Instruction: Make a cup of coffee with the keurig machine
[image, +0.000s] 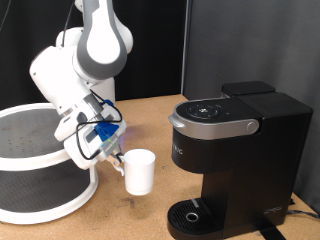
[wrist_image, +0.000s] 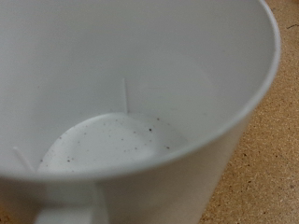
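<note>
1. Cup (image: 139, 171) at frame centre, held above the table (image: 150, 215).
2. Keurig (image: 235, 160) right of the cup.
3. Round stand (image: 40, 165) at left.
4. Gripper (image: 117, 160) between stand and cup.

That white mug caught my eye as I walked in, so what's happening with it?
The robot arm's pincer is at the white mug, gripping it by its handle next to the Keurig machine. The mug is not yet on the drip plate. The wrist view shows the mug holding no liquid.
</note>
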